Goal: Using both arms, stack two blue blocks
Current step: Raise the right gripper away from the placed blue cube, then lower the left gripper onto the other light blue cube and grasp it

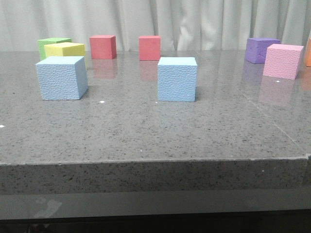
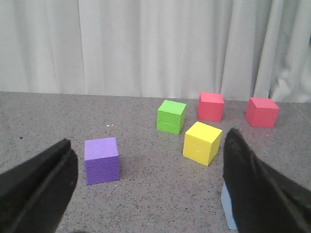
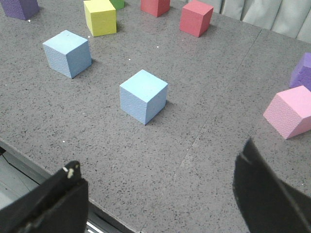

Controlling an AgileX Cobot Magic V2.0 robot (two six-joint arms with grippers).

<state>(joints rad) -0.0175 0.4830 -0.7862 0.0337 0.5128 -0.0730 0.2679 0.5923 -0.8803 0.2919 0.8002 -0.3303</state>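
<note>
Two light blue foam cubes stand apart on the grey table. One blue cube (image 1: 62, 77) is at the left, the other blue cube (image 1: 177, 78) is near the middle. Both show in the right wrist view, the left one (image 3: 67, 53) and the middle one (image 3: 143, 95). A sliver of the left blue cube (image 2: 227, 208) shows behind a finger in the left wrist view. My left gripper (image 2: 148, 160) is open and empty. My right gripper (image 3: 158, 167) is open and empty, above the table's front edge. No gripper shows in the front view.
A green cube (image 1: 52, 44), a yellow cube (image 1: 66, 50) and two red cubes (image 1: 102, 46) (image 1: 149, 47) stand at the back. A purple cube (image 1: 261, 49) and a pink cube (image 1: 283, 60) stand at the right. Another purple cube (image 2: 101, 160) lies ahead of the left gripper.
</note>
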